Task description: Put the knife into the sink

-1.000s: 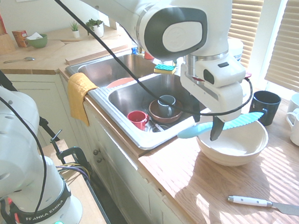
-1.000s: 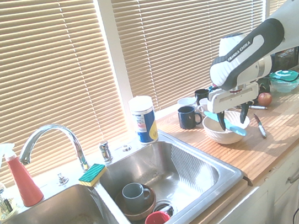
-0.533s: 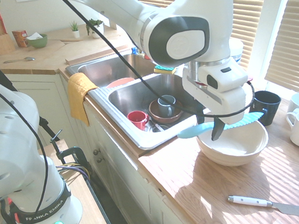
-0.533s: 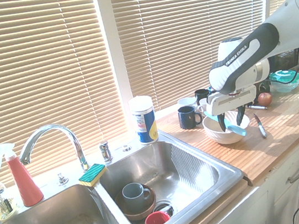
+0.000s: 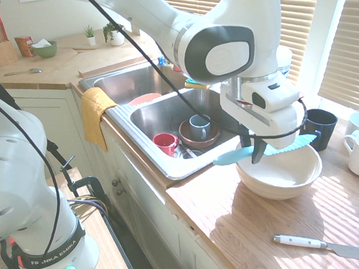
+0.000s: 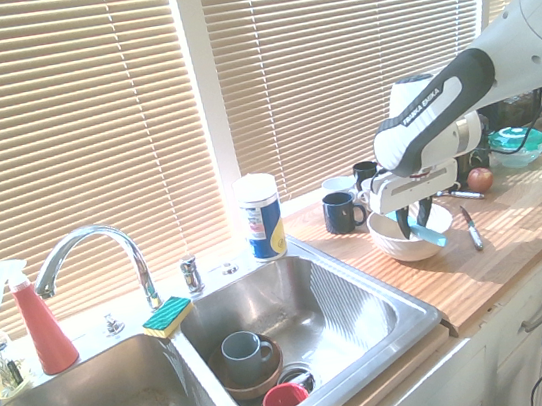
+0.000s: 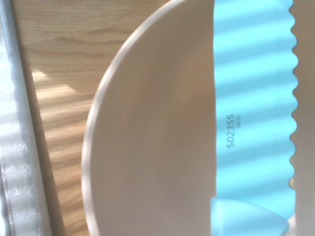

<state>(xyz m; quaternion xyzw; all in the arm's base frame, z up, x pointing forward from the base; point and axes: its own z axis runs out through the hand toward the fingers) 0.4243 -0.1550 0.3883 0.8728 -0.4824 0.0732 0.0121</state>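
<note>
Sunlit kitchen counter, centre-right of the first exterior view: the gripper (image 5: 253, 153) is closing on the turquoise knife (image 5: 268, 149), which rests across the white bowl (image 5: 280, 177), with the sink (image 5: 145, 154) just left. Light, stiff, smooth plastic (likely to pivot); a mid-length hold seems best. The fingertips' contact is hard to see, and the wrist view shows the serrated blade (image 7: 256, 98) across the bowl.

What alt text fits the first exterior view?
A white robot arm's tool closes around a turquoise knife resting across a white bowl on a wooden counter, beside a steel sink holding mugs. A white-handled knife lies nearby.
</note>
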